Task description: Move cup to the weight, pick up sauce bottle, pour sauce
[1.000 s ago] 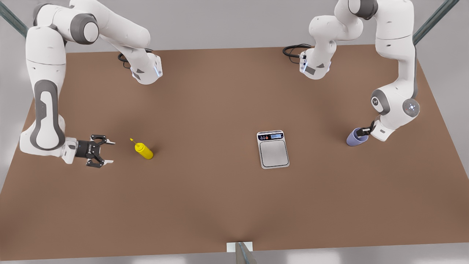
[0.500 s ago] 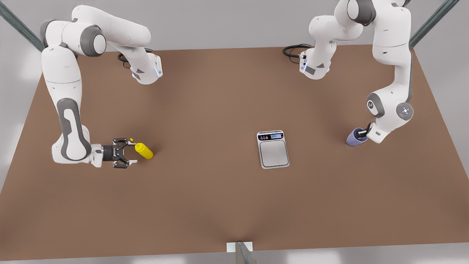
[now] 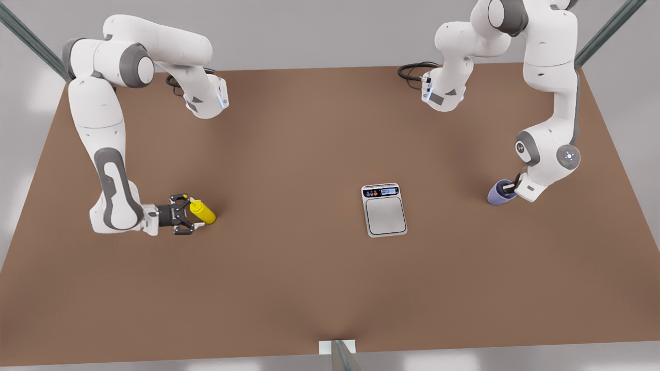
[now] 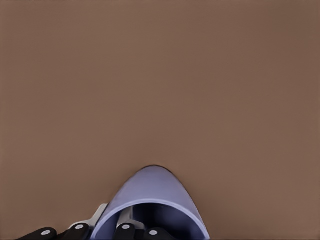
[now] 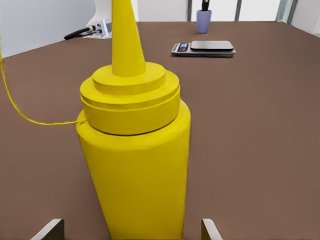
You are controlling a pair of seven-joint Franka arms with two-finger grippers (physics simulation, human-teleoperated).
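Fingers first: the right gripper (image 3: 190, 220) has its fingers (image 5: 50, 229) spread apart on either side of the sauce bottle (image 3: 202, 212), not pinching it yet, and in the right wrist view the yellow body stands upright between the two fingertips with gaps on both sides. That's the big change: a second ago this gripper was well off toward the front view's left of the bottle, half a second ago it had reached the nozzle, and now it has slid in so the jaws straddle the bottle's top end. The bottle itself hasn't budged on the table (image 3: 289, 288). Over on the front view's right, the left gripper (image 3: 508, 188) is at the cup (image 3: 498, 193), one finger (image 4: 131, 231) inside the rim and one outside against the wall, so it looks clamped on the cup wall. The cup has stayed put too, well apart from the weight (image 3: 384, 209), which sits mid-table between the two arms with nothing on its plate.
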